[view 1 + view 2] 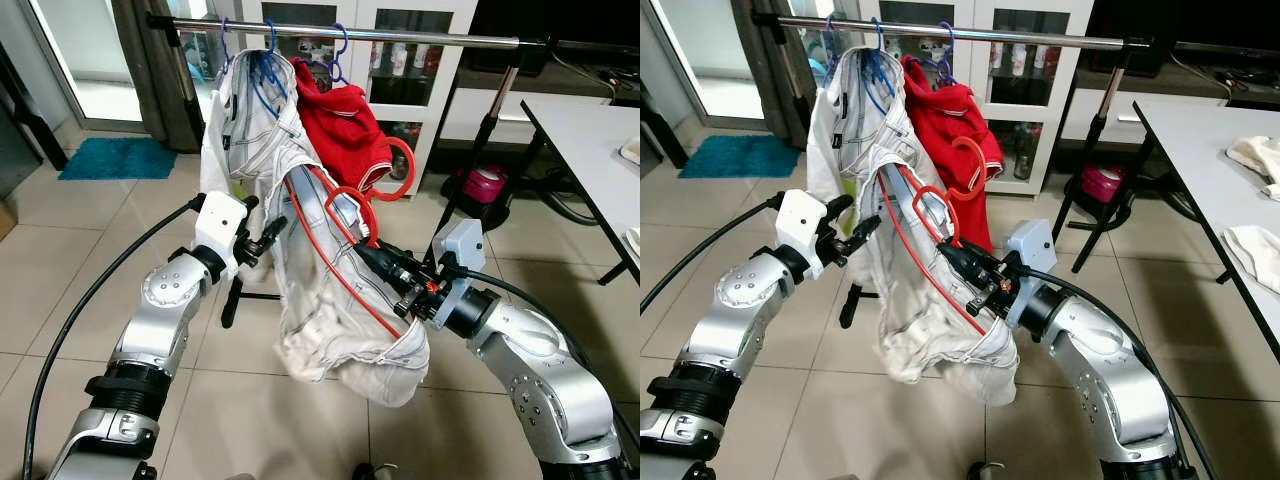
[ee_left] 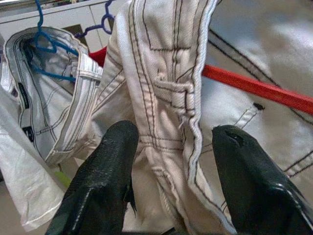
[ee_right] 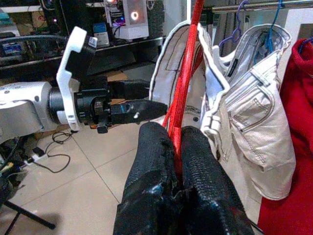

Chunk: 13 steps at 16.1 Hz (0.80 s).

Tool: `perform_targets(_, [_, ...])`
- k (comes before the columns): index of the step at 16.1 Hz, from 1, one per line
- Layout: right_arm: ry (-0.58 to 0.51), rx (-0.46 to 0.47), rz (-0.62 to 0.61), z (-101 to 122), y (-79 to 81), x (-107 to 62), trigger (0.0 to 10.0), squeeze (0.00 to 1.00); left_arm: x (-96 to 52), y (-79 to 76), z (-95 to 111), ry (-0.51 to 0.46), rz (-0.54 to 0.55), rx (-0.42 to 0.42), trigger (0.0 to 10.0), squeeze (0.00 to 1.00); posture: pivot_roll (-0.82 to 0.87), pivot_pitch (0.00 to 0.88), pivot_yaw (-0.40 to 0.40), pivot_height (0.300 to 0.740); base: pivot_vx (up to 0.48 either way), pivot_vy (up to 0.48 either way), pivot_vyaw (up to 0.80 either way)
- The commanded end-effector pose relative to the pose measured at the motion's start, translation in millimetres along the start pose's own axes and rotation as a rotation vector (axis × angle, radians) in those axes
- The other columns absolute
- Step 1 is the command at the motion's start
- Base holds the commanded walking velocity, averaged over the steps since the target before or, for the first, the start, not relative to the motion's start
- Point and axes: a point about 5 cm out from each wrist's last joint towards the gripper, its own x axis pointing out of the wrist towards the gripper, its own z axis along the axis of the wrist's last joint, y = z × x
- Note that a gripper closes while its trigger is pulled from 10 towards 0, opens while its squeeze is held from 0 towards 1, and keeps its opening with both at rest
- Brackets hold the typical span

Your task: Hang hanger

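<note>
The right gripper [image 3: 177, 142] is clamping the red hanger [image 1: 345, 200] at its neck, by the base of the hook, with both fingers pressed tight against the thin rod. The hanger is carrying white jeans [image 1: 330, 330] and is sitting below the rail [image 1: 400, 36], its hook [image 1: 400, 170] pointing up beside a red garment [image 1: 345, 125]. The left gripper [image 2: 171, 147] is standing wide, its fingers either side of a seam fold of the jeans, not closed on it.

Handling, as judged:
- The hanger looks thin, stiff and smooth; it is likely to twist in the grip.
- The jeans are soft and fairly heavy; their weight is pulling the hanger downward and may swing.
- Best hold: the bar near the hook, so the hook stays upright for the rail.
- The left gripper is best placed to steady the fabric.
</note>
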Motion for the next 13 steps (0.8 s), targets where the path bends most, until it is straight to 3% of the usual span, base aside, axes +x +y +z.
perform_targets(1, [-0.055, -0.012, 0.021, 12.4, 0.3, 1.3, 0.0, 0.00, 2.1, 4.0, 3.5, -0.009, 0.022, 0.011, 0.0, 0.00, -0.09, 0.000, 0.003, 0.740, 0.000, 0.000, 0.00])
perform_targets(9, [-0.057, -0.012, 0.038, 13.5, 4.1, 2.7, 0.0, 0.00, 6.2, 2.9, -1.2, -0.004, -0.027, -0.041, 0.0, 0.00, -0.09, 0.000, 0.008, 0.740, 0.000, 0.000, 0.00])
perform_targets(13, [-0.054, -0.010, 0.044, 13.5, 4.6, 2.9, 0.0, 0.00, 11.5, 6.9, -1.5, 0.005, 0.001, -0.055, 0.0, 0.00, -0.09, 0.000, 0.010, 0.740, 0.000, 0.000, 0.00])
